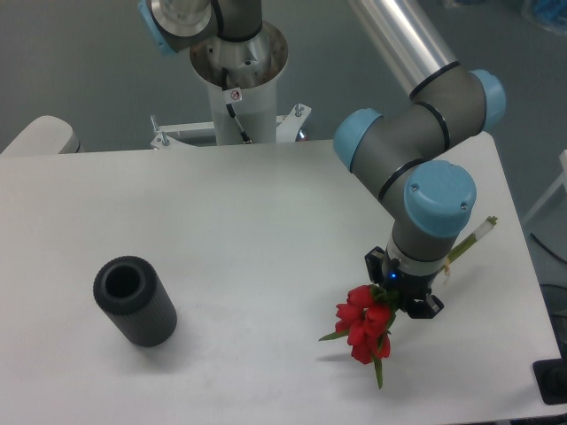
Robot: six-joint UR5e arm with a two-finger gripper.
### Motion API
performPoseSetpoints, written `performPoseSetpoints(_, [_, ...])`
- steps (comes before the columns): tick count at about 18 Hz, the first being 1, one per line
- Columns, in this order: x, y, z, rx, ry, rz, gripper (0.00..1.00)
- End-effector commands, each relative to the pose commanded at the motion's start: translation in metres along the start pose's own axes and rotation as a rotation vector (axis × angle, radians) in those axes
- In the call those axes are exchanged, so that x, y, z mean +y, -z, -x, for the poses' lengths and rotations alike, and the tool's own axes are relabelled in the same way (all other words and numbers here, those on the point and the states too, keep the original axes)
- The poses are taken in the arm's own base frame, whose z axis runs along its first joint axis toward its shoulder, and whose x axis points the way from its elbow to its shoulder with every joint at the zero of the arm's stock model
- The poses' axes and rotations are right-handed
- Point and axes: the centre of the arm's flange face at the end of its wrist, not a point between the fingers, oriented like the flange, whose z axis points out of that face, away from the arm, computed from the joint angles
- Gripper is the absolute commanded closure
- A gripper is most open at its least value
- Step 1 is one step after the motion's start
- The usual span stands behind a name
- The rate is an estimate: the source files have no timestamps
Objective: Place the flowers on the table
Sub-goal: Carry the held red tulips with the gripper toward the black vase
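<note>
Near the table's right front corner: the flowers [365,328] hang or rest low over the white top, with red blooms pointing toward the front edge and green leaves sticking out to the left and down.
Stems: pale green, bound together, running up and to the right behind the arm's wrist; their cut end shows past the wrist, toward the table's right edge.
Gripper [403,297]: black, pointing down at the flowers and mostly hidden under the blue-capped wrist joint; it sits right where blooms meet stems, and seems closed around the bunch, though the fingers themselves cannot be made out clearly.
Contact with the top: whether the blooms touch the table [266,230] or hover just above it cannot be told from this view.
Arm: grey segments with light blue joint caps, coming in from the upper right and bending down over the table's right side; a small blue light glows at the gripper's base.
Black ribbed cylinder [135,301]: standing upright near the table's left front area, open end facing up, well apart from the flowers.
Arm base [237,84]: a white column with a metal flange, standing just beyond the table's back edge.
Table: large, white, with rounded corners, and it carries both the cylinder and the flowers' side of the scene.
</note>
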Motion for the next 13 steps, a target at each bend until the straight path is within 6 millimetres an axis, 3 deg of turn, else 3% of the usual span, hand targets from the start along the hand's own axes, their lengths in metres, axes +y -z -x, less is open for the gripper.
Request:
performPoseSetpoints(8, [-0.004, -0.006, -0.011, 0.032, -0.005, 0.004, 1.00])
performPoseSetpoints(11, [-0.008, -0.013, -0.024, 0.075, -0.004, 0.012, 1.00])
performPoseSetpoints(13, [-0.021, -0.020, -0.039, 0.089, -0.022, 0.015, 1.00])
